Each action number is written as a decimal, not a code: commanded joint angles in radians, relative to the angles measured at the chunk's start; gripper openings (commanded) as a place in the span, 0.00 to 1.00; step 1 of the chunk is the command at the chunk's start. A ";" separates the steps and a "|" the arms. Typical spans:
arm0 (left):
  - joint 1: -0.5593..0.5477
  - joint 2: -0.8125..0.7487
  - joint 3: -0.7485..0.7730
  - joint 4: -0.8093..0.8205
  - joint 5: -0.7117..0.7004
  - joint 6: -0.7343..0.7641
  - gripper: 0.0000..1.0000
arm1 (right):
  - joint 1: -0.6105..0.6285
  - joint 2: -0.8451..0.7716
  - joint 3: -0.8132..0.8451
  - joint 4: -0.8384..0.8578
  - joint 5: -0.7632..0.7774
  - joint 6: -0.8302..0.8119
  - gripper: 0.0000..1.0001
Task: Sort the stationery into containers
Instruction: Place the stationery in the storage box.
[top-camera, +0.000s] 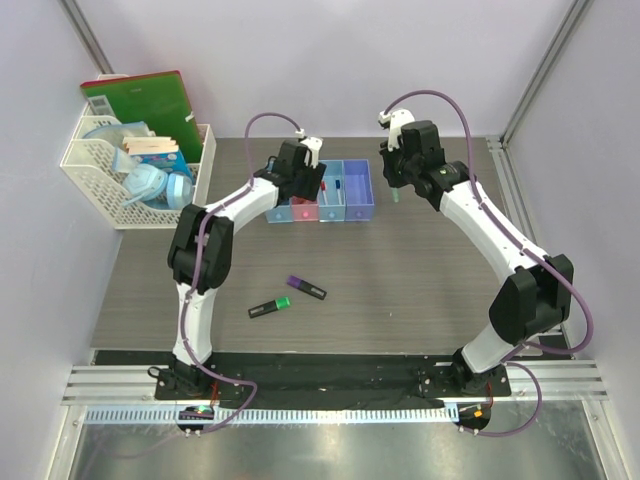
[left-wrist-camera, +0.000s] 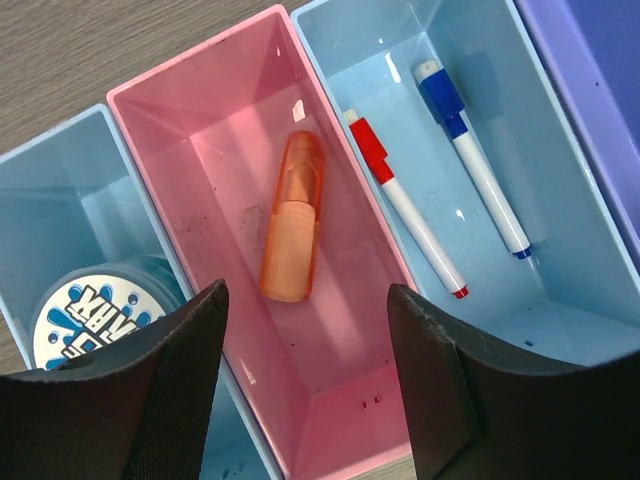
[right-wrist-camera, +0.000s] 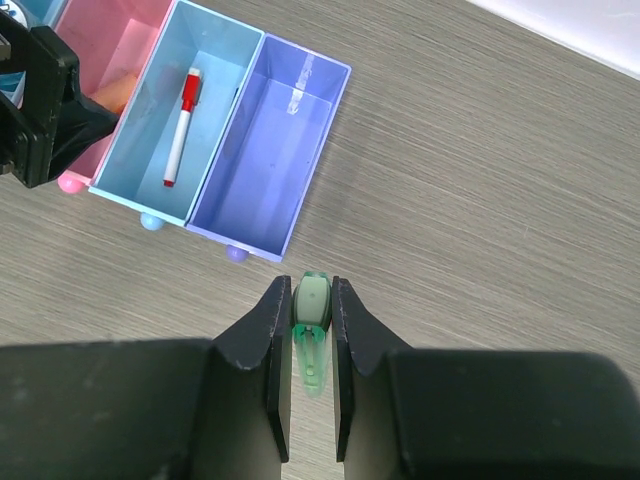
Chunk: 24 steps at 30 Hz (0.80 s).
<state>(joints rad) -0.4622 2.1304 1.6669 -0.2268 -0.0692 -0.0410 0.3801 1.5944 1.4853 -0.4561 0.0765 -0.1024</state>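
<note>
Seemingly empty, the wide-spread left pincer (left-wrist-camera: 305, 325) half hides the tape roll (left-wrist-camera: 85, 308); the right pincer (right-wrist-camera: 310, 292) grips a pen (right-wrist-camera: 313, 306).

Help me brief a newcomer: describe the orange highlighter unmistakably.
Far across the grey table stands a row of four joined translucent plastic bins. Its pink bin, second from the left, holds one stubby translucent orange highlighter, alone. The neighbouring bins hold a round blue tape roll and two white markers.
</note>
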 joint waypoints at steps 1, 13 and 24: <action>0.014 -0.042 0.008 -0.019 0.017 0.024 0.66 | 0.002 -0.054 0.007 0.054 0.005 0.013 0.01; -0.035 -0.466 -0.421 0.213 0.465 0.228 0.60 | -0.013 0.001 0.102 0.059 -0.223 0.249 0.01; -0.415 -0.710 -0.792 0.389 -0.072 0.808 0.62 | -0.040 0.113 0.190 0.023 -0.481 0.342 0.01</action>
<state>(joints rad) -0.7944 1.4845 0.9882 0.0208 0.1108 0.4957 0.3553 1.6966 1.6268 -0.4423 -0.3004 0.1913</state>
